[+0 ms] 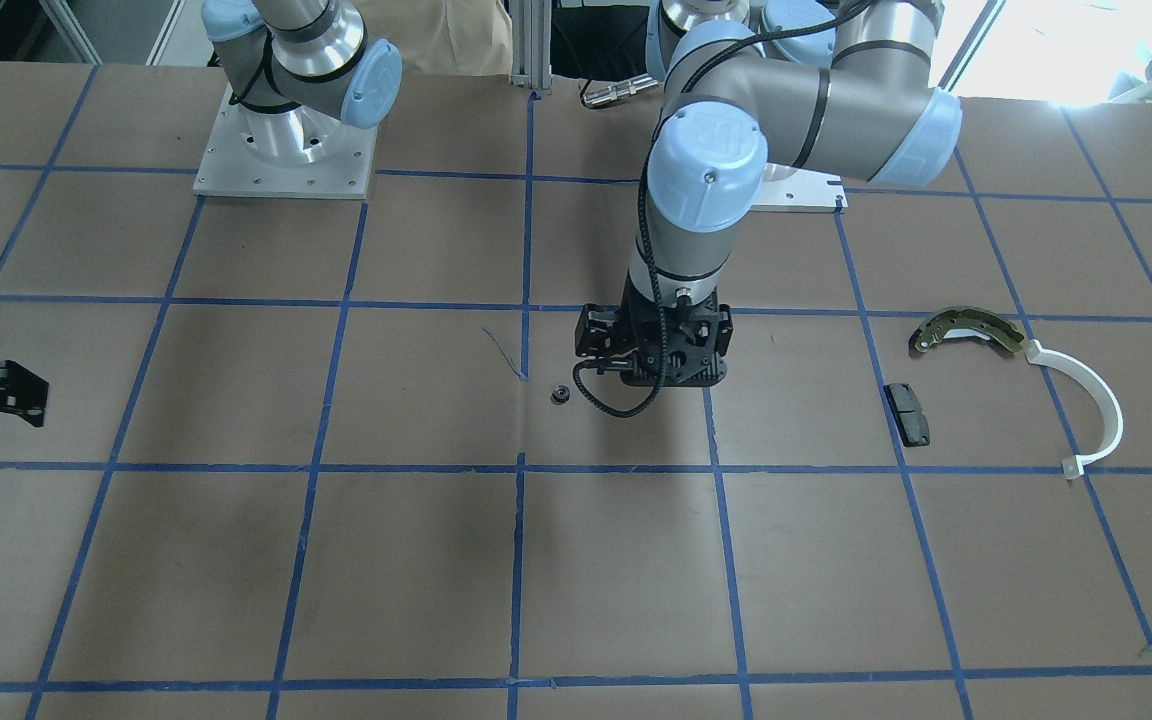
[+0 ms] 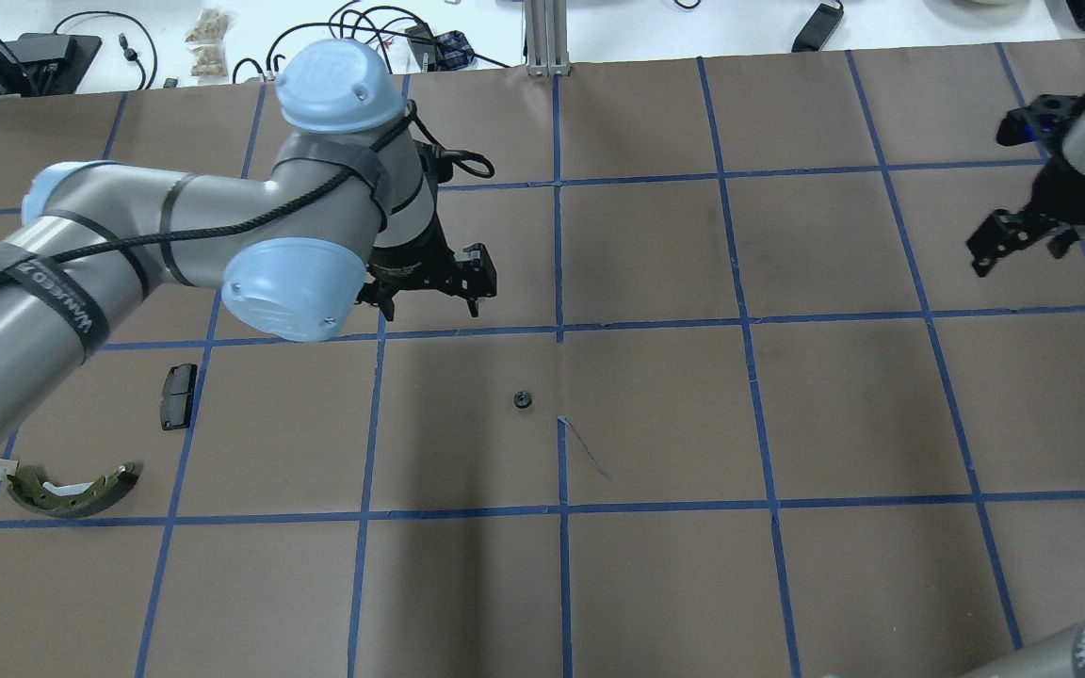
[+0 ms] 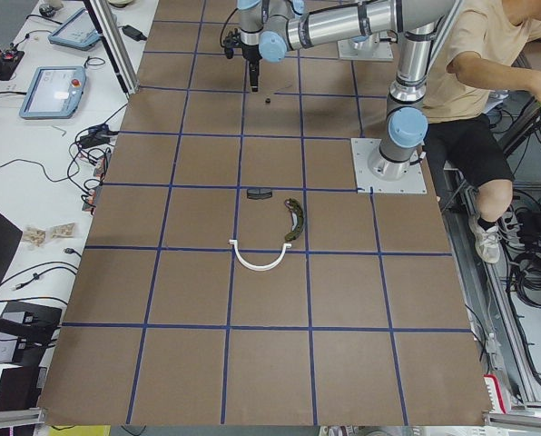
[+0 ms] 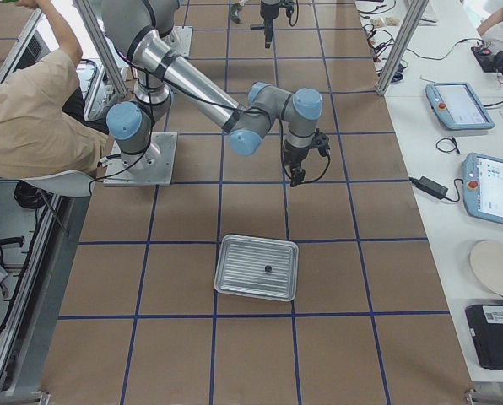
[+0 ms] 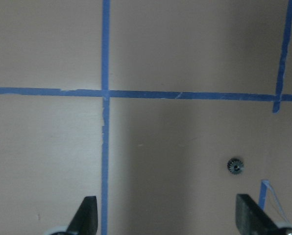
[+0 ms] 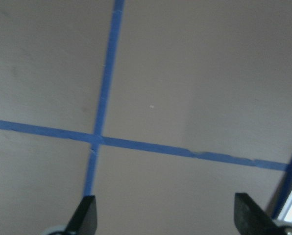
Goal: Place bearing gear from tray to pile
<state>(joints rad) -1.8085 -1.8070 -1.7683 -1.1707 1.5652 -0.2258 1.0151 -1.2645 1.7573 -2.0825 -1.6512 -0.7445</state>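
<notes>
Overhead exterior, room: the bearing gear (image 2: 524, 399) lies near the middle of the worktop (image 2: 844, 584), well apart from every edge. Whole taped squares of bare paper separate it from the pile (image 3: 294, 221).
Edges: the tray (image 4: 239, 274) sits toward the worktop's end on the robot's right, with only its corner showing overhead. The pile sits toward the opposite end.
Left gripper (image 5: 168, 218): hangs over the worktop near the gear, fingers (image 5: 89, 215) spread wide with nothing between them. In its wrist view the gear lies ahead of the fingertips, toward that view's right-hand one.
Right gripper (image 6: 168, 218): over the worktop near the tray, fingers spread, holding nothing.
Gear's look: small, round and dark, with a toothed-looking rim, lying flat beside a blue tape line (image 2: 561, 565).
Tray: pale, ribbed, with rounded corners and a raised rim. A small dark part (image 4: 267, 269) rests on the ribs, too small to name.
Pile parts: olive metal brake shoe (image 1: 966, 332), curved. White plastic arc (image 1: 1101, 400), a thin half-ring with one end just beside the shoe. Dark grey pad (image 1: 908, 413), a flat rectangle apart from both.
Surface: matte brown paper with a blue tape grid.
</notes>
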